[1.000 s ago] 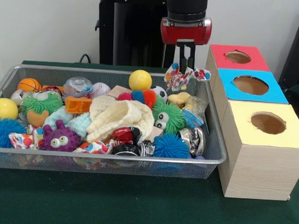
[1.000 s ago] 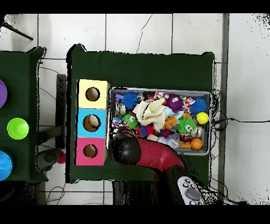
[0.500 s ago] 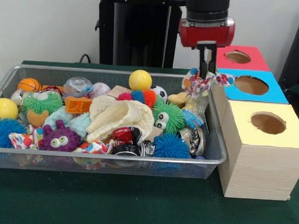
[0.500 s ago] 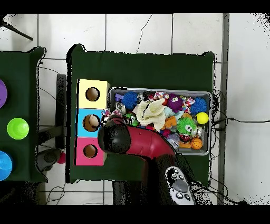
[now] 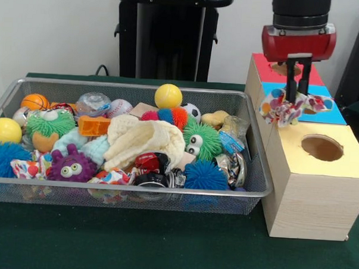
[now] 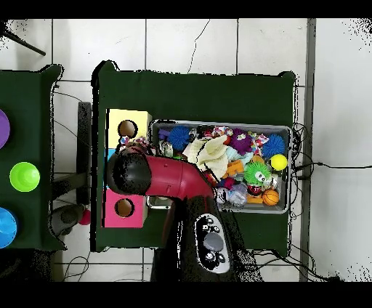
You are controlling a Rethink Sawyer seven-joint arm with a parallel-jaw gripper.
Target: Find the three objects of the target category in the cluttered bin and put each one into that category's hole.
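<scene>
**Gripper and patterned bundle carried from the bin to above the blue-topped box**

Compared with the frames one second and half a second earlier, the gripper had travelled sideways off the far corner of the wire bin and now hung over the row of wooden boxes. The bin's contents had not shifted in that interval. In the overhead view the red arm had swung across and now covered the blue-topped box, which had been exposed before.

The bin and boxes stood on a dark green table cover; a pale wall closed the scene behind, and the overhead view showed a light tiled floor around the table.

The jaws were clamped on a multicoloured patterned bundle, which hung directly beneath and around the fingertips, clear of any surface. Below the jaws lay the blue-topped box, its hole partly hidden by the bundle. The red-topped box sat behind the jaws, and the yellow-topped box with its open hole sat in front of and below them. The bin, with its yellow ball, cream cloth and green fuzzy toy, lay well to the side of the jaws.
</scene>
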